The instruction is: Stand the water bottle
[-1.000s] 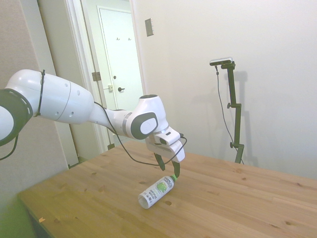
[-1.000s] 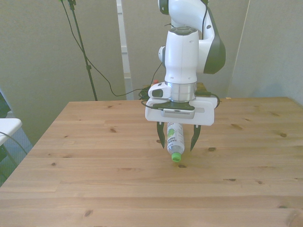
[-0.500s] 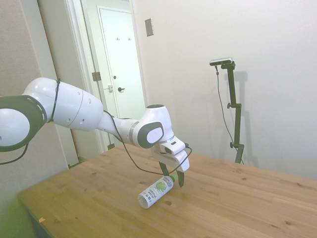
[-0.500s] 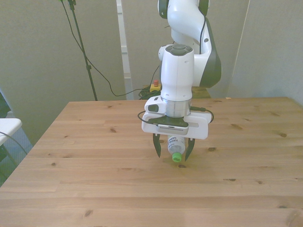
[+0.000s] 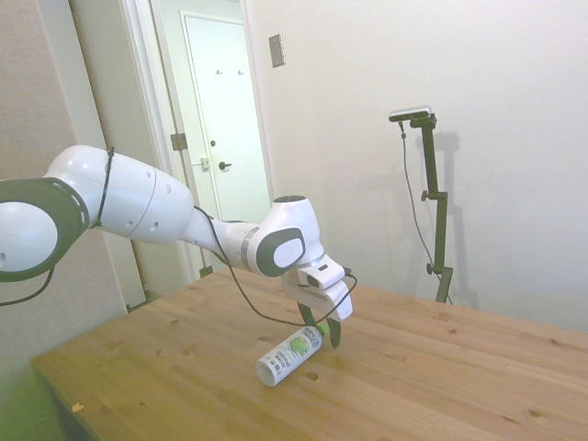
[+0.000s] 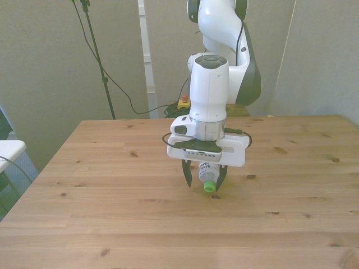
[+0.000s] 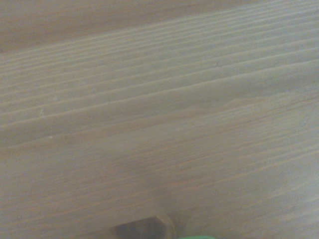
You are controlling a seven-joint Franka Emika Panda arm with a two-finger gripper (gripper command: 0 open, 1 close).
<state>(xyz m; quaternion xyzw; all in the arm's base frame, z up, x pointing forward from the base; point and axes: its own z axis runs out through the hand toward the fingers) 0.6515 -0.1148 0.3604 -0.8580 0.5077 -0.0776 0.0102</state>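
The water bottle [image 6: 205,171] lies on its side on the wooden table [image 6: 112,185], its green cap [image 6: 208,186] pointing toward the near edge in the front view. In the side view the bottle [image 5: 288,356] shows its white label with green graphics. My gripper [image 6: 205,186] is low over the cap end and open, one finger on each side of the bottle's neck with a small gap on both sides. In the side view my gripper [image 5: 322,333] stands at the cap end. The wrist view shows blurred wood grain and a sliver of the green cap [image 7: 197,237].
A black cable [image 5: 248,294] loops from the arm to the wrist. A white object [image 6: 8,150] sits off the table at the front view's left edge. A red button [image 6: 183,101] sits behind the table's far edge.
My gripper came down over the bottle's cap end and its fingers stayed open around the neck. The bottle has not moved.
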